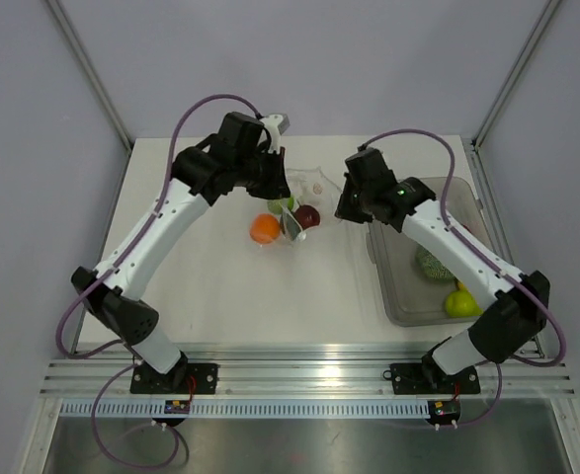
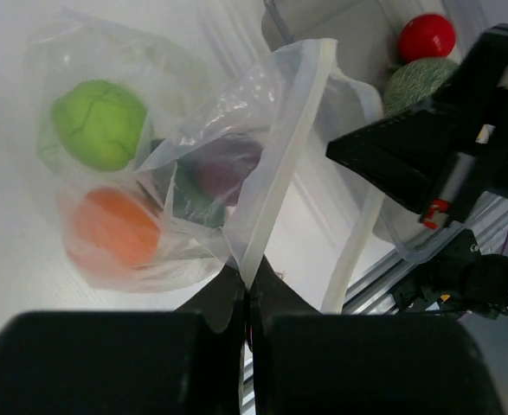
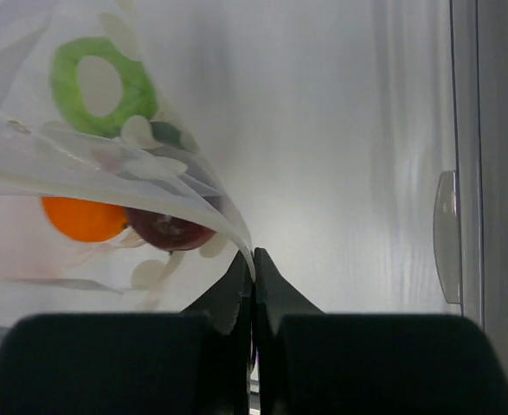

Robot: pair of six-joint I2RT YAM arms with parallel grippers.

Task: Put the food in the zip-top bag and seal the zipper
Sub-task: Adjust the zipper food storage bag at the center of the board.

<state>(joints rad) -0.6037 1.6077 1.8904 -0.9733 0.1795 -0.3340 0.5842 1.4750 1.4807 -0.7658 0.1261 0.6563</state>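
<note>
The transparent polka-dot zip-top bag hangs between both grippers at the back middle of the table. It holds an orange, a dark red plum ball and green rounds. In the left wrist view the orange, a green round and the plum show through the bag. My left gripper is shut on the zipper strip. My right gripper is shut on the bag's rim; the orange, plum and a green round show behind it.
A grey translucent tub stands at the right with a netted green melon and a yellow-green fruit in it. In the left wrist view a red ball and the melon show in the tub.
</note>
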